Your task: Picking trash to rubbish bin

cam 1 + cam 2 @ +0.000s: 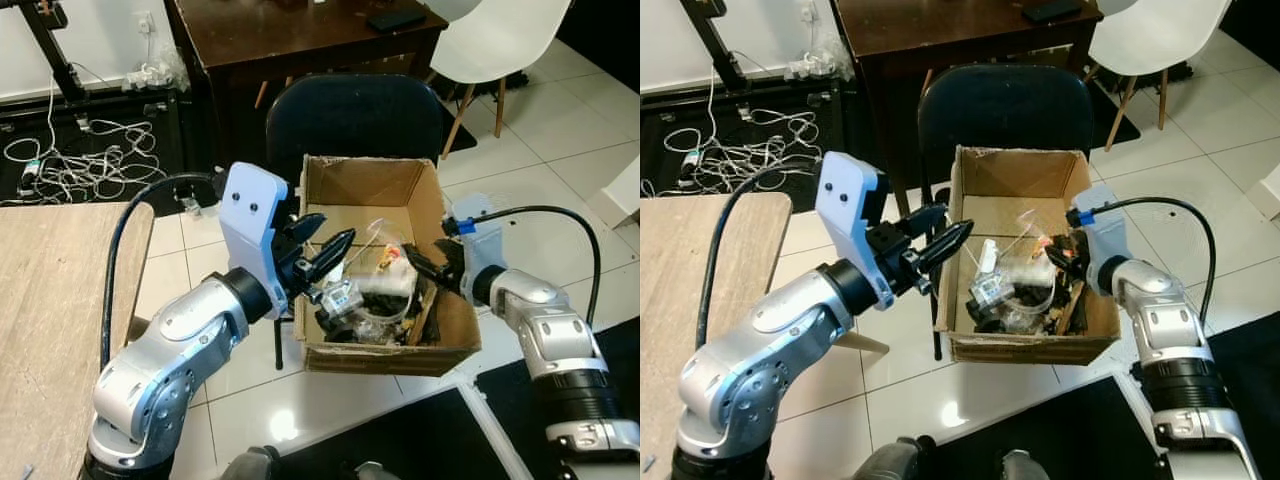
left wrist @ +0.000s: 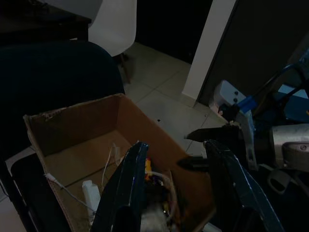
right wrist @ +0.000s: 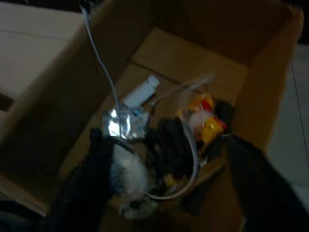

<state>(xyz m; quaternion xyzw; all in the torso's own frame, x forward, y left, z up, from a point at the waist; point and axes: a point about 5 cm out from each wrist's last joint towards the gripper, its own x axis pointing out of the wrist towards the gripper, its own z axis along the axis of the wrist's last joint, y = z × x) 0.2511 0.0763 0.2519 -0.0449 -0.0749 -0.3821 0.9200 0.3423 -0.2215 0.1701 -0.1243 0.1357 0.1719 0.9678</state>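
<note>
Left eye view: a white tiled floor (image 1: 520,150) is seen beneath everything, with a dark wooden desk (image 1: 290,40) at the far side, a white chair (image 1: 495,45) to its right and a tangle of white cables (image 1: 90,165) on a dark mat to the left. A pale wooden surface (image 1: 45,300) is seen at the robot's left. A dark padded chair (image 1: 350,115) stands directly ahead, and an open cardboard box (image 1: 375,350) serving as the rubbish bin is placed on its seat. The trash (image 1: 375,295) is already heaped inside the box: clear plastic wrapping, a small white bottle, dark scraps and a red and yellow wrapper (image 3: 205,118) can be made out.

The left arm is raised across the box's left wall. The left tool (image 1: 318,250) is held over that edge with its two black fingers parted and nothing between them, as is confirmed in the left wrist view, where the fingers (image 2: 125,193) are spread above the box interior. The right tool (image 1: 425,268) is reached in over the right wall, just above the trash. In the right wrist view its dark fingers (image 3: 91,179) are seen blurred but well apart on either side of the heap, with nothing gripped.
</note>
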